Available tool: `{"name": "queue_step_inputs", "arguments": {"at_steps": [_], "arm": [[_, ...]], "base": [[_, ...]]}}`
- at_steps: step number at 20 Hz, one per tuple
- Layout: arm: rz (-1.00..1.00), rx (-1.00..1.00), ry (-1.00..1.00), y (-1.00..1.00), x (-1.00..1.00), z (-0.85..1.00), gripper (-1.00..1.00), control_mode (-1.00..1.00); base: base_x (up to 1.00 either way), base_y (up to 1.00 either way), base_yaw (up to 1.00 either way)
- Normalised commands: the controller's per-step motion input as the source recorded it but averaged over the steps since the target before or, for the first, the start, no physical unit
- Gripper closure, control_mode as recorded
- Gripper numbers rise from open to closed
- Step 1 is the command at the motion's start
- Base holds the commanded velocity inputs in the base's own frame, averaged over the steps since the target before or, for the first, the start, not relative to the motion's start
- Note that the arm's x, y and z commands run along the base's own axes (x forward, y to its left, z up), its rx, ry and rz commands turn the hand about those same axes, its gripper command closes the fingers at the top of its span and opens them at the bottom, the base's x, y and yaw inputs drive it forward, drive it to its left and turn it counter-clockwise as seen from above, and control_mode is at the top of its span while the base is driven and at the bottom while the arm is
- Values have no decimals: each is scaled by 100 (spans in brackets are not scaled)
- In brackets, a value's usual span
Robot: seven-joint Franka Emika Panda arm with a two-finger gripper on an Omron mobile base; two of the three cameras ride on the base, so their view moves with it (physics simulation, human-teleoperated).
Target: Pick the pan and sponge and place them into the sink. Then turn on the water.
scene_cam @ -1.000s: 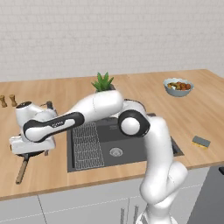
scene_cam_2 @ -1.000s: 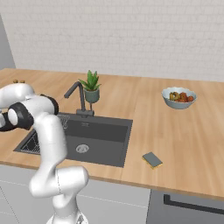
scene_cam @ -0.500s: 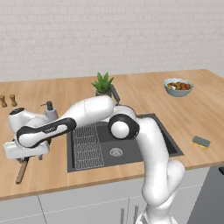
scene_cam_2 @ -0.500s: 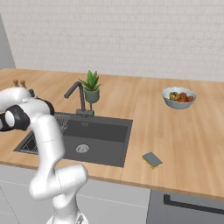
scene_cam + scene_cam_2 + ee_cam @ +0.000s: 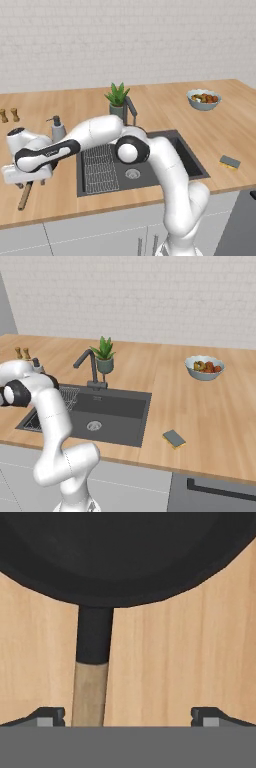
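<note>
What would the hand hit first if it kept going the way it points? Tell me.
Most likely the pan: its wooden handle lies between the open fingers of the hand, nearer one side. Depth is unclear; beside the handle only the counter lies ahead.

Pan (image 5: pixel 125 557): matt black body, black neck, pale smooth wooden handle. Desk (image 5: pixel 165 107): light wood with visible grain, satin. Sink (image 5: pixel 115 413): dark grey, matt, with a metallic drain. Sponge (image 5: pixel 174 438): grey-green top over a yellow layer.
</note>
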Motion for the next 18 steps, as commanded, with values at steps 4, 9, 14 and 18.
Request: {"name": "queue_step_inputs", "arguments": {"at_steps": [4,9,14,18], "arm": [[0,0,0,18,17,-25,-100,-100],[0,0,0,18,16,-18,-100,-100],[0,0,0,10,13,-19,-100,-100],[0,0,0,3,5,-12,100,-100]], "base": [[0,0,0],[0,0,0],[0,0,0],[0,0,0]]}}
